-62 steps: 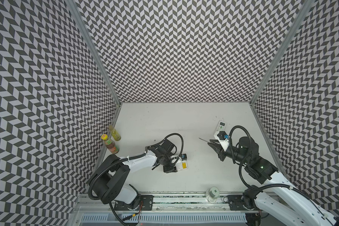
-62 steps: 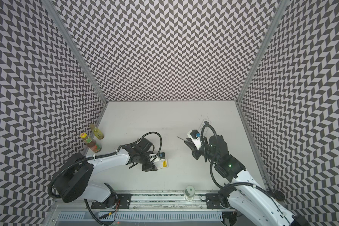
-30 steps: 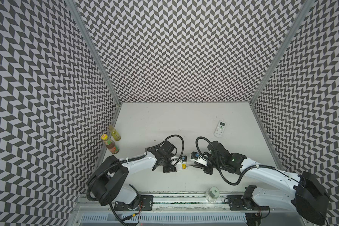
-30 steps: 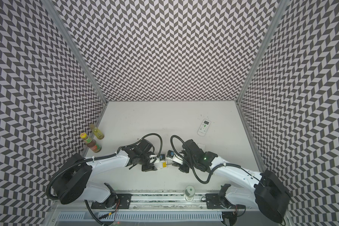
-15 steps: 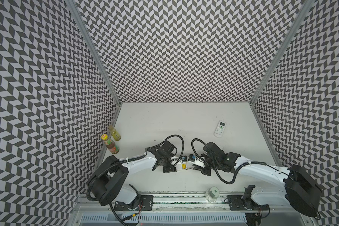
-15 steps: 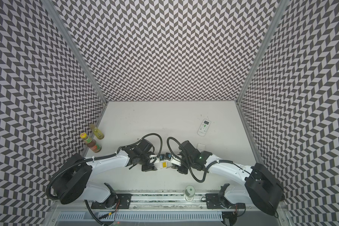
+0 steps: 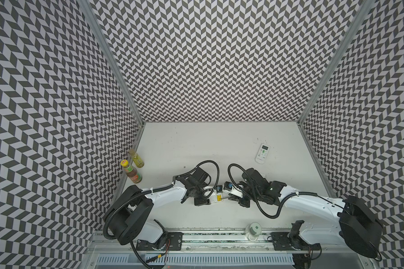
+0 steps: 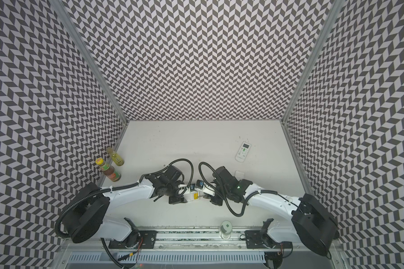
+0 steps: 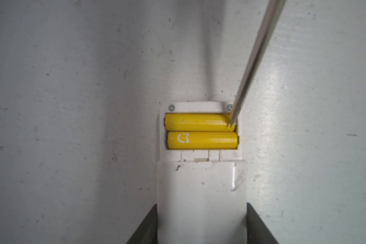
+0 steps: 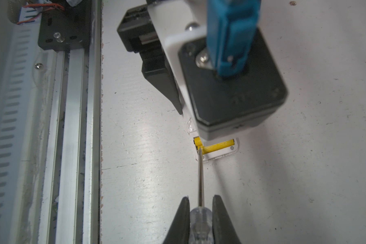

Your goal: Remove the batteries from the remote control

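Right wrist view: the right gripper (image 10: 200,199) was seen pinched on the clear handle of the screwdriver (image 10: 200,181), with the shaft reaching straight out ahead of the jaws. The tip was set on one end of the end cell (image 9: 199,122), in a corner of the opened remote (image 9: 201,190), beside a small screw (image 9: 229,107). Just beyond that cell, and touching it along its length, the second cell (image 9: 201,141) was lodged. Both batteries (image 10: 218,146) were seated in the remote, which lay back-up on the table (image 9: 72,95). Farther out from the tip, the left gripper (image 9: 201,221) was clamped across the remote's body, with a finger (image 9: 148,228) pressed on each long side.

The batteries lay flat and parallel, their long axes across the remote's width and roughly square to the shaft. Which ends were positive could not be told.

The cells were judged light, stiff and smooth, probably held in by sprung contacts and apt to roll once freed. Levering up the end under the tip was thought best. After that, hold should be taken across the middle of the barrel, not at the ends. A slip of the tip off the glossy jacket was considered the main risk. Well away from both grippers, a second remote (image 7: 262,153) lay untouched.
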Controlling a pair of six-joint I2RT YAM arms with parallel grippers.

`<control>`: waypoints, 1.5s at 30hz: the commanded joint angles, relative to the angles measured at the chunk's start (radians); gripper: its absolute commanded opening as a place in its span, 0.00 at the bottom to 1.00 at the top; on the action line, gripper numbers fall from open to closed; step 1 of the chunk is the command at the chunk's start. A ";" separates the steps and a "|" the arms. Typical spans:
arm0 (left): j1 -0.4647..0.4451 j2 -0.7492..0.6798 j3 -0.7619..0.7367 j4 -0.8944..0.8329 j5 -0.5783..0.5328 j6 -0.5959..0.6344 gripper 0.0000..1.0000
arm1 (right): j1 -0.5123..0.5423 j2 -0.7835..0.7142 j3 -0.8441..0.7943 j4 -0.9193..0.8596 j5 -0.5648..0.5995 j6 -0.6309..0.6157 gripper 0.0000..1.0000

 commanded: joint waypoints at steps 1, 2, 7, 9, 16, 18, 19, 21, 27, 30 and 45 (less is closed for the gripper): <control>-0.007 -0.003 0.010 -0.015 0.005 0.025 0.43 | 0.007 0.019 0.023 0.038 0.006 0.006 0.00; -0.004 -0.005 0.014 -0.016 0.005 0.021 0.43 | 0.007 0.025 0.028 0.025 0.007 0.006 0.00; -0.005 -0.004 0.006 -0.006 0.007 0.028 0.43 | 0.007 0.023 0.006 0.054 -0.012 0.005 0.00; -0.005 -0.003 0.014 -0.016 0.003 0.023 0.43 | 0.008 0.036 0.020 0.028 -0.007 0.006 0.00; -0.006 0.002 0.014 -0.015 0.001 0.027 0.43 | 0.008 0.037 0.022 0.013 -0.031 -0.001 0.00; -0.006 -0.003 0.013 -0.009 0.003 0.023 0.43 | 0.009 0.024 0.015 0.008 -0.032 -0.007 0.00; -0.006 -0.003 0.006 -0.004 0.005 0.026 0.43 | 0.009 0.013 0.001 0.027 -0.033 -0.006 0.00; -0.006 -0.001 0.000 -0.002 0.004 0.033 0.43 | 0.009 -0.001 -0.021 0.053 -0.026 -0.001 0.00; -0.006 -0.002 0.002 -0.002 0.001 0.030 0.43 | 0.009 -0.019 -0.032 0.041 -0.001 -0.007 0.00; -0.006 0.010 0.012 -0.013 -0.002 0.032 0.43 | 0.009 -0.012 -0.026 0.032 0.001 -0.007 0.00; -0.008 0.017 0.016 -0.015 0.000 0.034 0.43 | 0.022 0.033 -0.017 0.032 -0.003 -0.045 0.00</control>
